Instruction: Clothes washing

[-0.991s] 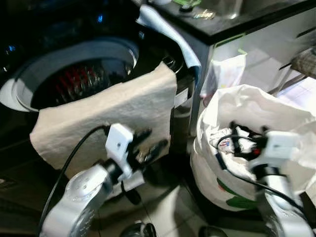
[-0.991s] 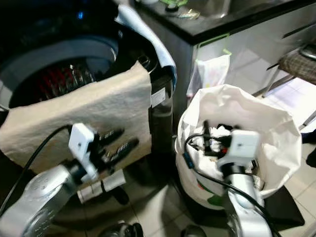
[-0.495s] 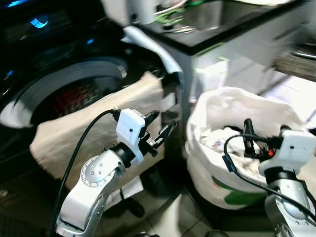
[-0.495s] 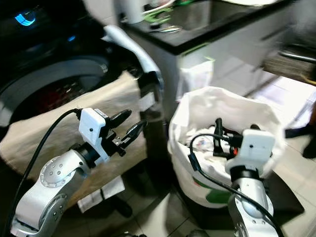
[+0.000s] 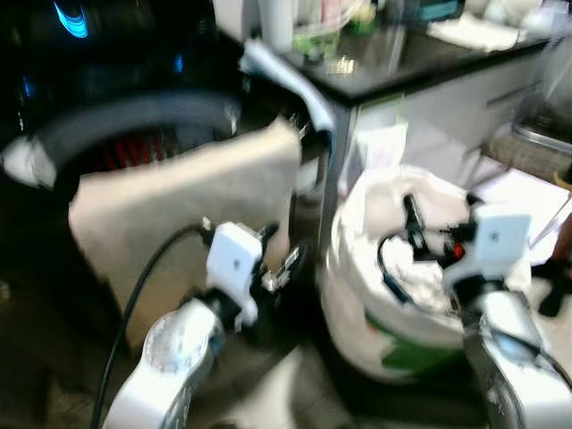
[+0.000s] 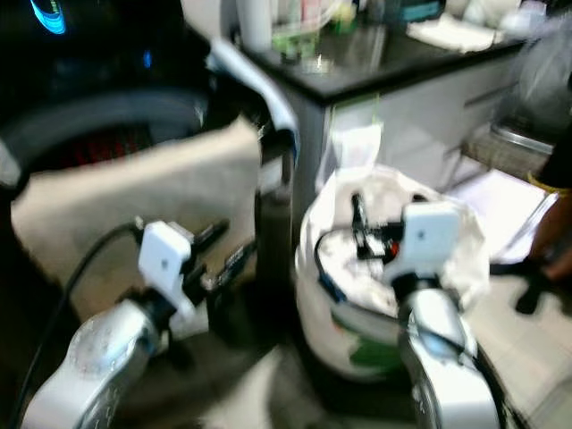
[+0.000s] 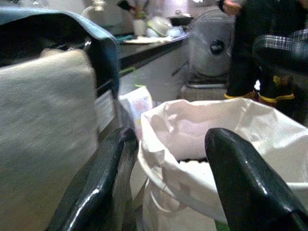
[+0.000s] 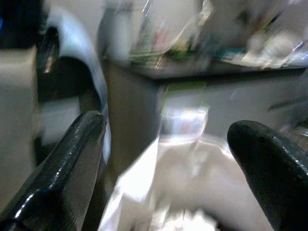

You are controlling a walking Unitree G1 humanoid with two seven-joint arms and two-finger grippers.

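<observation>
A beige towel point(image 5: 192, 192) hangs over the front rim of the top-loading washing machine point(image 5: 134, 121), with red laundry dimly visible in the drum. To its right a white laundry bag point(image 5: 375, 295) stands on the floor with pale clothes point(image 5: 416, 268) inside. My left gripper point(image 5: 284, 248) is open and empty, low in front of the towel's right edge, between the machine and the bag. In the left wrist view its fingers point(image 7: 98, 187) frame the bag point(image 7: 192, 139). My right gripper point(image 5: 414, 225) is open and empty over the bag's mouth.
A dark countertop point(image 5: 402, 63) with bottles and cloths runs behind the bag. A small plastic bag point(image 5: 380, 143) hangs on the cabinet front. A person in dark clothes point(image 7: 274, 48) and a floor fan point(image 7: 211, 48) stand beyond the bag. The eye views are blurred.
The whole picture has shifted and blurred, so the camera moved. My right gripper now reaches further over the bag's mouth. Both grippers stay open and empty.
</observation>
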